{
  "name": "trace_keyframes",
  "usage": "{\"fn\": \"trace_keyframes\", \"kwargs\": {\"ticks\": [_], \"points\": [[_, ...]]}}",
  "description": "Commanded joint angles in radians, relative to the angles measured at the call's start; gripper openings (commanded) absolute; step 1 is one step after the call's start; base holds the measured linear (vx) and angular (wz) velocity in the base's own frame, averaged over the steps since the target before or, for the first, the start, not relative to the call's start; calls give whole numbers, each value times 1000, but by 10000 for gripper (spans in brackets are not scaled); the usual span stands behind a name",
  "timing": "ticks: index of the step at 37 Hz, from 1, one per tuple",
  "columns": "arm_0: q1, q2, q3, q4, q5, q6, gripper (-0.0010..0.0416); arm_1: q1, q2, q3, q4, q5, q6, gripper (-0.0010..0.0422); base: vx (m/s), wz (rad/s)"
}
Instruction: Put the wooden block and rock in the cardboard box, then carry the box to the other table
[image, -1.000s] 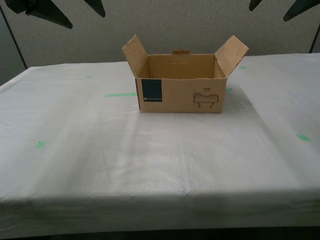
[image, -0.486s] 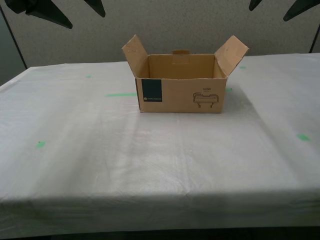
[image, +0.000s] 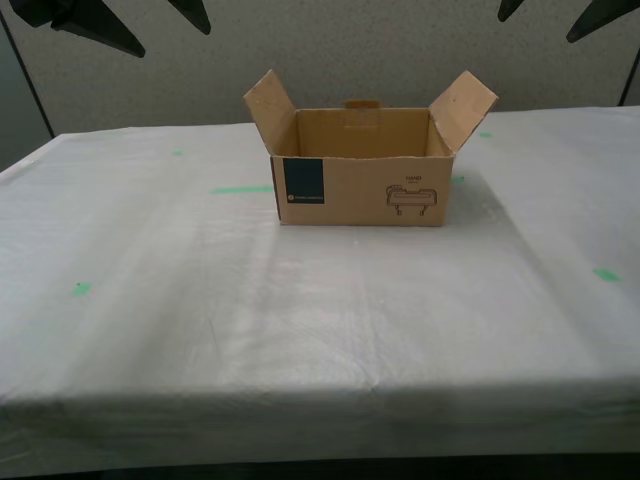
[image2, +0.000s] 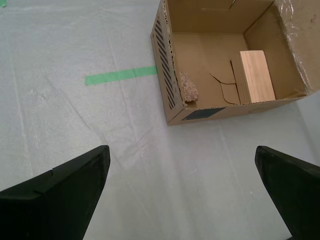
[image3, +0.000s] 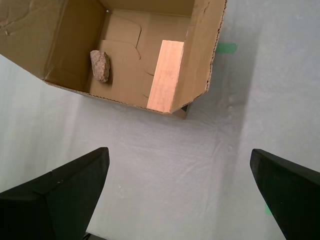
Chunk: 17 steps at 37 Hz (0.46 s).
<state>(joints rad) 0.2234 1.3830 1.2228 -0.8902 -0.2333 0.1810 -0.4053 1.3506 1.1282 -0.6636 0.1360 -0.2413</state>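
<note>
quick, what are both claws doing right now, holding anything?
My first gripper: claw open, holding nothing, above the white table.
My second gripper: claw open, holding nothing, near the cardboard box.

Brown corrugated cardboard box (image: 360, 190): matt, fluted edges exposed at the rim, dark teal printed label on front, a patch of glossy clear tape on one flap. Inside, wooden block (image2: 256, 76) of pale, smooth, matt wood with fine grain; rock (image3: 100, 65) rough, speckled pinkish-beige, dull. White table (image: 300, 310) cover thin and sheet-like, slightly wrinkled with faint sheen, matt green tape marks (image2: 120, 75).
</note>
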Motion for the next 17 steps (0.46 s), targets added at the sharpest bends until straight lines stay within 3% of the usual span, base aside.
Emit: {"fn": "trace_keyframes", "kwargs": {"ticks": [1, 17], "points": [[0, 0, 1, 0, 3, 2, 394, 0, 0, 1, 1, 0, -2, 398, 0, 0], [0, 0, 1, 0, 3, 2, 394, 0, 0, 1, 1, 0, -2, 398, 0, 0]]}}
